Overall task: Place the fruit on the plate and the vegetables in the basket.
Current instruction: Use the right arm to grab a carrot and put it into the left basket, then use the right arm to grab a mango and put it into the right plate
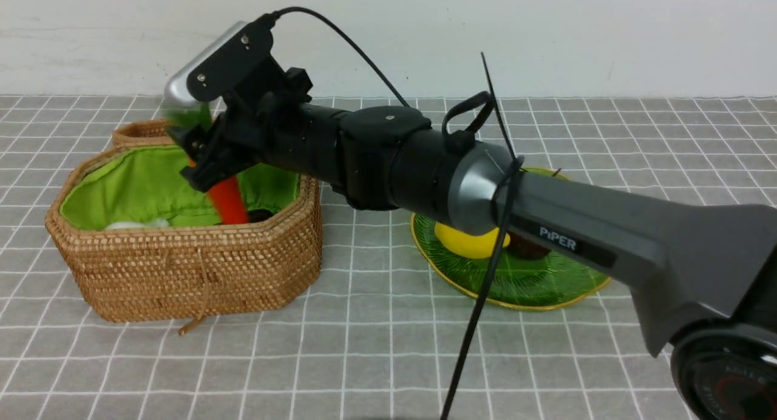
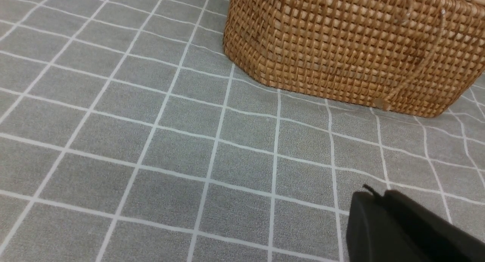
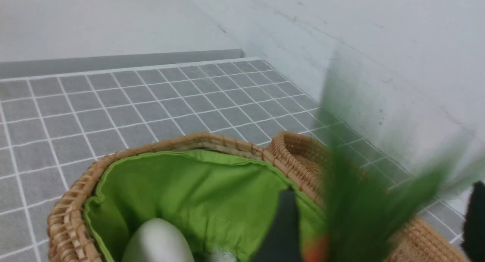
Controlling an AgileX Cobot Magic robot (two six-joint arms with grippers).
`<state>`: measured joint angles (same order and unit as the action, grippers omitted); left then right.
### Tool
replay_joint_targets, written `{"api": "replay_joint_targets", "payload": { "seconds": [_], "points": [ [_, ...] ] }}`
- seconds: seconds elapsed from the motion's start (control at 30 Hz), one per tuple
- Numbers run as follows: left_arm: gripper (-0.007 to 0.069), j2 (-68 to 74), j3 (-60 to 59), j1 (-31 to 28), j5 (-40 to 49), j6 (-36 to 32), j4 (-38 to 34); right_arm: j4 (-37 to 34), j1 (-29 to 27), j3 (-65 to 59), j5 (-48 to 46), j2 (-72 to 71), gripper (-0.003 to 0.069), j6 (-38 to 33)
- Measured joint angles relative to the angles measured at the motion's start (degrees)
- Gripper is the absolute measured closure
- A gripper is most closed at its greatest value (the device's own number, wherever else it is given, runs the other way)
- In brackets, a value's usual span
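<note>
Item, far left: left gripper (image 2: 375,197), black, its two fingers pressed together with nothing between them, over the grey cloth with white grid lines (image 2: 151,159); we find it in the left wrist view only, apart from the basket wall, with bare squares between.

Item: eight-sided woven brown wicker basket (image 1: 182,274) lined in bright green cloth, on the left half of the cloth; open grid lies before its near wall and to its left; a woven wicker lid (image 1: 141,132) sits just behind its far-left rim.

Contents: plump white radish (image 1: 135,225), low against the near wall; orange carrot with green leaves (image 1: 229,200), tilted, lower end below the near rim, leaves blurred; a dark shape (image 1: 261,215) just right of it, which we cannot name.

Item: right gripper (image 1: 194,156), above the basket at the carrot's upper end; its fingers (image 3: 282,224) stand wide apart, wider than the carrot, clamping nothing; the right arm (image 1: 607,226) reaches in from the right edge.

Item: a bare strip of cloth separates basket and plate.

Item: shallow green leaf-ribbed plate with scalloped yellow rim (image 1: 546,289), right of centre, far part hidden by the arm; on it a yellow lemon (image 1: 464,241) and, to its right, a small dark maroon fruit (image 1: 529,248); open grid lies before its near rim.
</note>
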<state>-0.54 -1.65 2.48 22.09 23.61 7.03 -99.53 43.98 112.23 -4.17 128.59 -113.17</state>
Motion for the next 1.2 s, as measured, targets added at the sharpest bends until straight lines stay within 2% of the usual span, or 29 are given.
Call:
{"api": "replay_joint_targets", "payload": {
  "seconds": [0.07,0.2,0.33,0.43,0.47,0.5,0.57,0.6,0.63,0.67,0.7,0.73,0.8,0.87,0.97,1.2],
  "points": [
    [0.0588,0.0,0.0,0.0,0.0,0.0,0.0,0.0,0.0,0.0,-0.6,-0.6,-0.0015,3.0],
    [0.0585,0.0,0.0,0.0,0.0,0.0,0.0,0.3,-0.1,0.0,-6.7,-3.7,0.0004,12.4],
    [0.0582,0.0,0.0,0.0,0.0,0.0,0.0,11.2,-0.8,0.0,-23.6,-9.6,0.0053,24.7],
    [0.0575,0.0,0.0,0.0,0.0,0.0,0.0,30.5,-1.0,0.3,-45.1,-16.5,0.0079,37.9],
    [0.0575,0.0,0.0,0.0,0.0,0.0,0.0,31.8,-1.0,0.3,-45.1,-16.5,0.0079,38.8],
    [0.0574,0.0,0.0,0.0,0.0,0.0,0.0,38.3,-0.9,0.3,-49.7,-18.2,0.0078,43.8],
    [0.0573,0.0,0.0,0.0,0.0,0.0,0.0,53.6,-0.8,0.1,-56.5,-22.0,0.0065,58.3],
    [0.0571,0.0,0.0,0.0,0.0,0.0,0.0,60.6,-0.8,-0.6,-57.5,-23.8,0.0053,66.0],
    [0.0570,0.0,0.0,0.0,0.0,0.0,0.0,65.2,-0.8,-1.7,-57.6,-25.3,0.0045,69.6],
    [0.0568,0.0,0.0,0.0,0.0,0.0,0.0,70.5,-0.8,-4.4,-57.2,-27.1,0.0035,76.5],
    [0.0568,0.0,0.0,0.0,0.0,0.0,0.0,72.4,-0.9,-4.9,-57.1,-27.9,0.0032,77.6],
    [0.0566,0.0,0.0,0.0,0.0,0.0,0.0,78.3,-1.1,-9.6,-55.5,-30.6,0.0022,85.8],
    [0.0564,0.0,0.0,0.0,0.0,0.0,0.0,83.9,-1.2,-18.5,-52.1,-34.0,0.0016,94.3],
    [0.0564,0.0,0.0,0.0,0.0,0.0,0.0,85.0,-1.2,-26.6,-50.6,-35.6,0.0015,100.6],
    [0.0559,0.0,0.0,0.0,0.0,0.0,0.0,84.4,-1.1,-35.5,-50.1,-35.2,0.0015,105.0],
    [0.0551,0.0,0.0,0.0,0.0,0.0,0.0,79.3,-1.1,-46.2,-47.9,-29.8,0.0015,106.7]
  ]
}}
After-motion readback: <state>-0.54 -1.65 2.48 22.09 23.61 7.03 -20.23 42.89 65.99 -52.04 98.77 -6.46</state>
